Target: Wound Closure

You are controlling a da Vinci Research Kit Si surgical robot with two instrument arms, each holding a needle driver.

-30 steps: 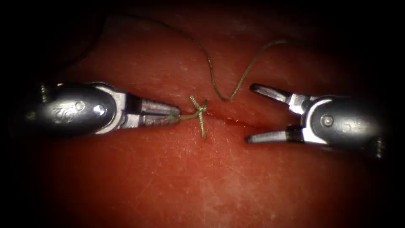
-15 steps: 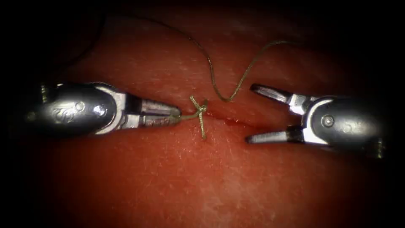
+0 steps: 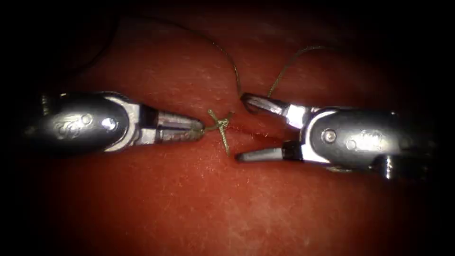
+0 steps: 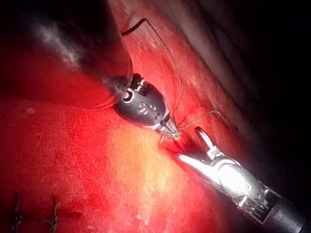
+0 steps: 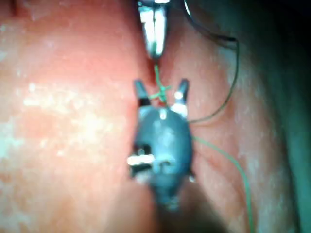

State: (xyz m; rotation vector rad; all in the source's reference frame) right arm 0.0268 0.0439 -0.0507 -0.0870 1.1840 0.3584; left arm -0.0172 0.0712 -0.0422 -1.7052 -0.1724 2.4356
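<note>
Since the frame a second ago, the right tool (image 3: 241,127) has slid leftward along the cut (image 3: 265,136) with its jaws spread wide, and its tips now sit just beside the knot (image 3: 222,123) instead of well off to the right. Its upper jaw reaches the low bend of the loose thread (image 3: 235,71), which dips toward it from the top of the endoscope view; whether jaw and strand actually touch cannot be told. Those jaws hold nothing.

Opposite it, the left tool (image 3: 199,129) has kept its place on the left of the knot, jaws pressed together on the short strand of thread running into it. Two cut-looking ends stick out of the knot — one up-left, one pointing down over the tissue (image 3: 199,199).

A streak of red fluid (image 3: 258,136) lies along the cut between the knot and the right tool's lower jaw.

From the left wrist camera, the left tool (image 4: 172,132) pinches the thread at the knot while the right tool (image 4: 188,143) faces it with jaws splayed. From the right wrist camera, the right tool (image 5: 161,87) straddles the knot (image 5: 160,93), the left tool (image 5: 154,51) just beyond it.
</note>
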